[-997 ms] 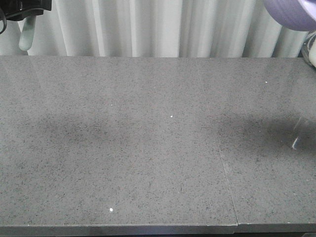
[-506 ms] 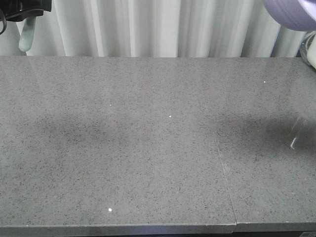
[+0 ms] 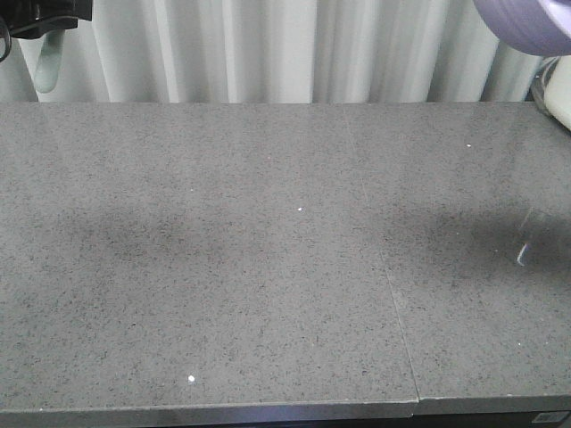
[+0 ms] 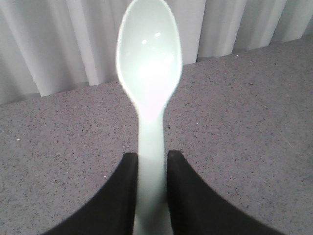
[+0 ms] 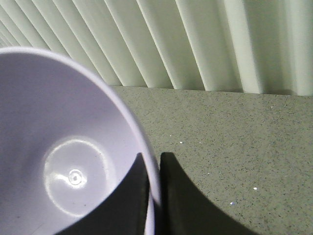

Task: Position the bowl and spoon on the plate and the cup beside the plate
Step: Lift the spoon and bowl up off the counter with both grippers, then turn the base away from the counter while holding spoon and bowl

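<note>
Left tool [image 4: 150, 164] clamped on spoon [image 4: 149, 73] handle, right tool [image 5: 152, 164] pinching bowl [image 5: 73, 147] rim, both high above tabletop [image 3: 268, 267], no plate visible: rim pinch may slip, spoon may pivot.

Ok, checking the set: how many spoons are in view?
1: the spoon, clamped by its handle in the left gripper, above the counter's far left. More may lie off-frame.

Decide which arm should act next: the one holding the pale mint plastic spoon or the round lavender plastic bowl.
Probably right: the right tool pinches the bowl by its rim, and the bowl sensibly lands before the spoon in the left tool. No plate is in view.
</note>
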### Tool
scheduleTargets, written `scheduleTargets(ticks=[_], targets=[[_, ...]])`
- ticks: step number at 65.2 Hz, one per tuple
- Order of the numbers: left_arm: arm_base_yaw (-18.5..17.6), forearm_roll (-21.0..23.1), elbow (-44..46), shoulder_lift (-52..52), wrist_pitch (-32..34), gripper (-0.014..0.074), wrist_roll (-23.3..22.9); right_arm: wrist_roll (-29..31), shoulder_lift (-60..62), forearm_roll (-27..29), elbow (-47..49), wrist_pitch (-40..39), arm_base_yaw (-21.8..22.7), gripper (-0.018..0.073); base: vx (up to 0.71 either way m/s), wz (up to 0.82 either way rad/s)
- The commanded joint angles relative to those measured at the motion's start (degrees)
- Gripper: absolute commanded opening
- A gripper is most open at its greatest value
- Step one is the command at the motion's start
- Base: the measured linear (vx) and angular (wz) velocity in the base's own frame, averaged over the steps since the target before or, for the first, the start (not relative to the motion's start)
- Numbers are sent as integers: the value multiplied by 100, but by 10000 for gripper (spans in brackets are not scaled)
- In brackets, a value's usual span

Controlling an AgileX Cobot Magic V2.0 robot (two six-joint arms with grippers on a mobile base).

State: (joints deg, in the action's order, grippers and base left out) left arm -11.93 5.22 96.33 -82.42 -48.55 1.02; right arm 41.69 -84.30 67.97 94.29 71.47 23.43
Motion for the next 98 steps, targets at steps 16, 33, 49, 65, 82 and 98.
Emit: scheduleTargets(ticks=[16, 33, 49, 65, 82, 98], targets=[[-9, 59, 147, 196, 373, -8, -31, 59, 187, 438, 173, 229, 29, -6, 0, -10], [-9, 59, 147, 196, 373, -8, -31, 59, 187, 438, 173, 229, 29, -6, 0, -17], [-9, 59, 147, 196, 373, -8, -31, 59, 187, 438, 173, 229, 29, -6, 0, -23], [-9, 59, 147, 196, 373, -8, -31, 59, 187, 438, 173, 229, 29, -6, 0, -25], [-9, 59, 147, 196, 373, -8, -31, 59, 187, 438, 173, 229, 29, -6, -1, -25], [-9, 59, 147, 196, 373, -8, -31, 59, 187, 438, 173, 229, 29, -6, -1, -24]])
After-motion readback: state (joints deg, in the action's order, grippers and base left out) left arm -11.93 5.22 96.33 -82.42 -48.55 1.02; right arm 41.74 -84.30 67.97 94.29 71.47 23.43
